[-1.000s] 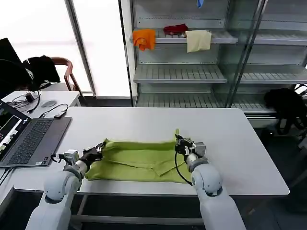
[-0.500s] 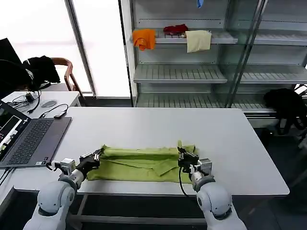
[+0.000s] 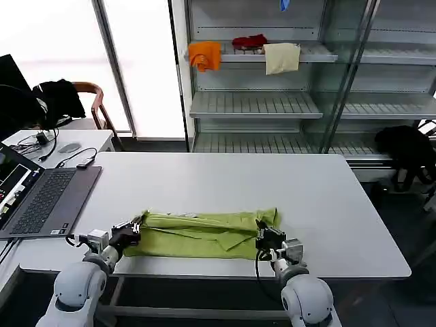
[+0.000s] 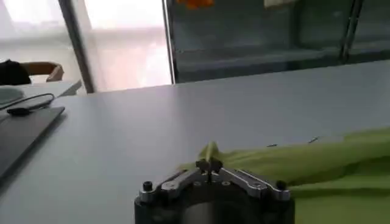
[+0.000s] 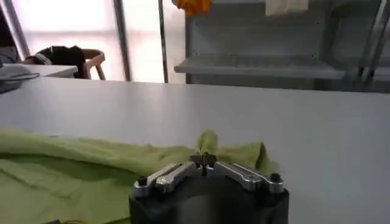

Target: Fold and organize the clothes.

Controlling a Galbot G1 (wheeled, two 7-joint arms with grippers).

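While pinched, T-shirt (image 3: 204, 234) hugs table (image 3: 327, 204) edge.

Strong daylight pours in through the tall window (image 3: 133, 65) at the back left, which is blown out to plain white in the head view, and it washes the far background pale in both wrist views. The white table (image 3: 225, 180) is evenly lit, with a soft sheen and only faint shadow under the edges of the lime T-shirt (image 3: 204, 234). The metal shelving (image 3: 300, 102) behind sits dimmer and greyer. In the wrist views the shelves and window are soft and out of focus, and the near gripper bodies are dark; the left wrist view looks hazier, with low contrast
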